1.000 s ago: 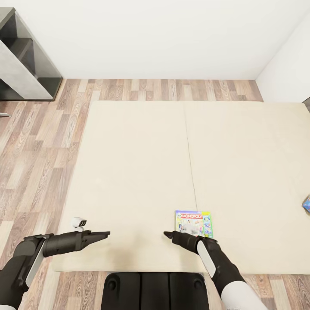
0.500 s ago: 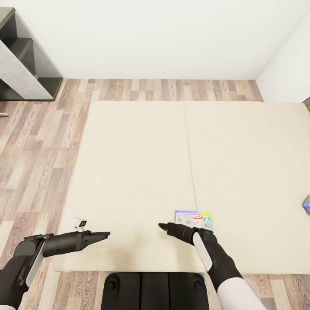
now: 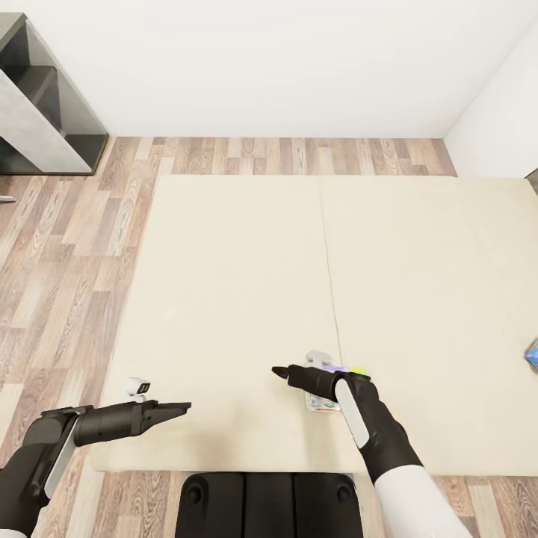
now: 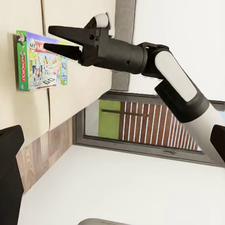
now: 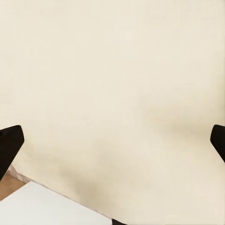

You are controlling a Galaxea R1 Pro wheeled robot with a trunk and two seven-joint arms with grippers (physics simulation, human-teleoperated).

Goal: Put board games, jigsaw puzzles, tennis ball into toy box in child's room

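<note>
I hold the right pincer, fingers spread, just above the flat, bright-printed Monopoly board game box lying near the cream bed's front edge. Stiff, light cardboard, I judge; I'd pinch one long edge.

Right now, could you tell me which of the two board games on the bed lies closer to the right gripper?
The Monopoly box, lying right under the right gripper near the bed's seam. The blue box sits far off at the bed's right edge.

Matte black arms with white forearm panels (tapered black claw fingers)
</note>
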